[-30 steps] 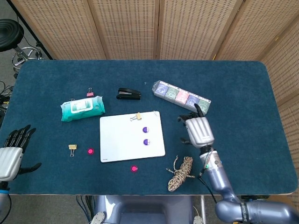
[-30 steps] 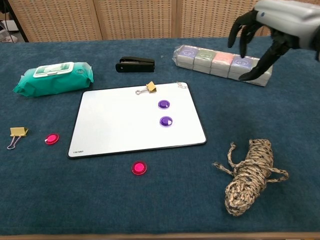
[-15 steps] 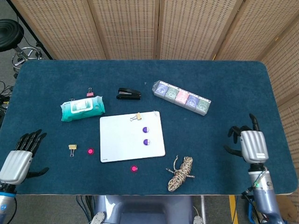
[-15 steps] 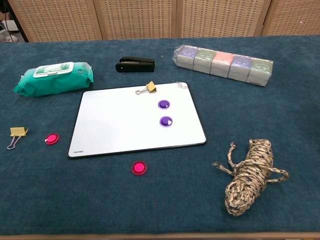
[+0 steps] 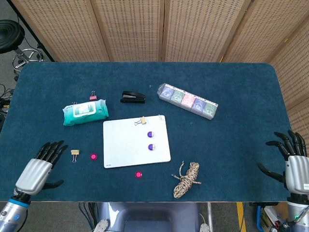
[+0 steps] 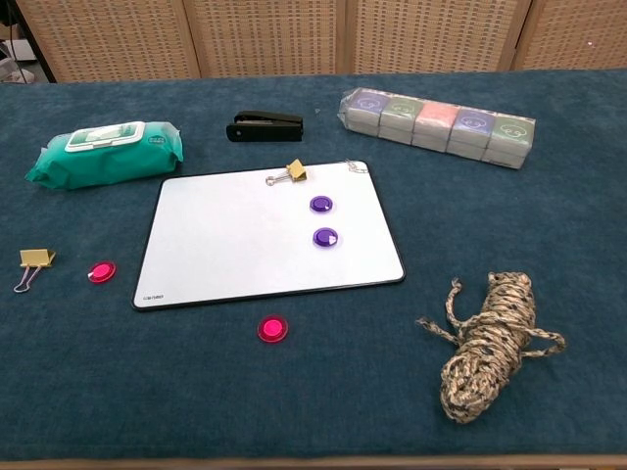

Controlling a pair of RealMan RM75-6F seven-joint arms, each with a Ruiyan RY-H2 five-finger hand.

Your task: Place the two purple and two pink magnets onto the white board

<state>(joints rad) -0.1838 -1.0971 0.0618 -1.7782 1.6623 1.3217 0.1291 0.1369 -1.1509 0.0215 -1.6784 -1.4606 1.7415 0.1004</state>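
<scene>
Your empty, spread left hand (image 5: 36, 170) at lower left lies nearest the yellow binder clip, just right; your right hand (image 5: 294, 164), also spread and empty, sits far right.

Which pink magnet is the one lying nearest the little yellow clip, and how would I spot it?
Start at the white board in the middle of the blue table. Look off its left edge: the pink magnet lies there, just right of a yellow binder clip. The other pink magnet sits below the board's front edge instead.
</scene>
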